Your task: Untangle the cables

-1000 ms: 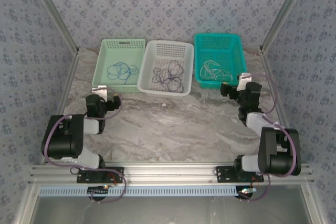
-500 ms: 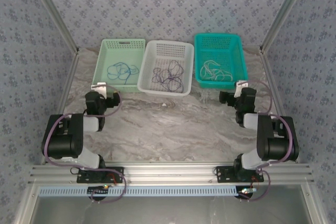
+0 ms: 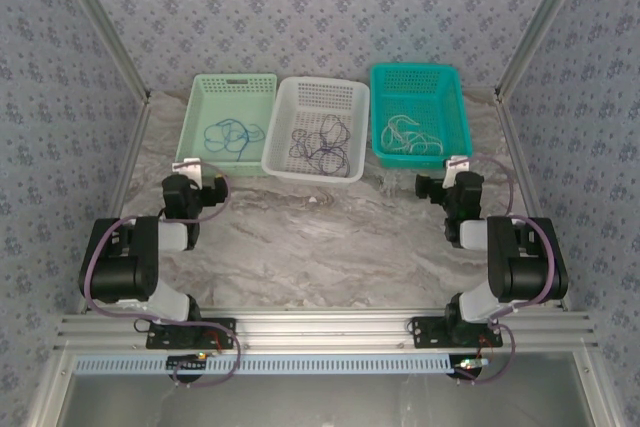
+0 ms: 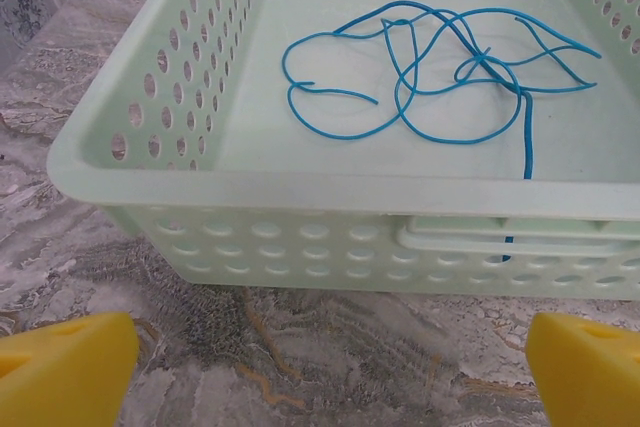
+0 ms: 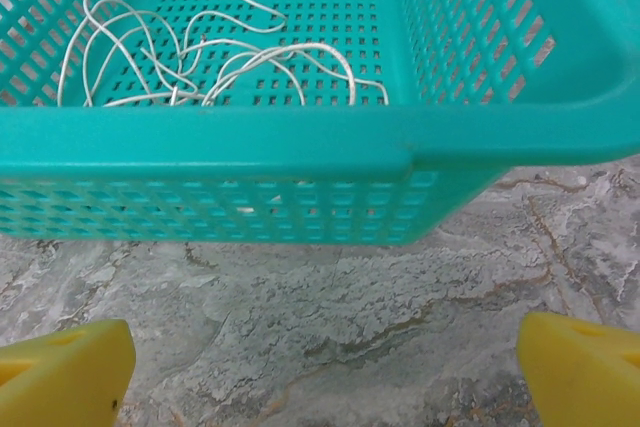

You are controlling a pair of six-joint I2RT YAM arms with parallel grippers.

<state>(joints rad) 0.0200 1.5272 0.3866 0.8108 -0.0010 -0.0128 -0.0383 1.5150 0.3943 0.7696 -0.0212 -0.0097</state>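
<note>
Left gripper (image 4: 320,379): fingers spread wide, holding nothing, low over the surface (image 3: 330,237) and just short of the mint basket (image 4: 300,187). Right gripper (image 5: 320,379): likewise spread and empty, facing the near wall of the teal basket (image 5: 250,132). Both arms are folded close to their bases. My judgement is that this is a resting or pre-reach pose, not a grasp.

Cables by location: blue cable (image 4: 527,137) lies in loose crossing loops on the mint basket floor. Whitish cable (image 5: 280,44) is looped on the teal floor. Purple cable (image 3: 320,142) is in the white basket (image 3: 283,112) between the other two. With one colour per basket, they read as separated and sorted. Remaining crossings lie within each colour alone.

Count: 2 grippers, 3 baskets in a row at the far side, 3 cable bundles. Strands per bundle cannot be told.
</note>
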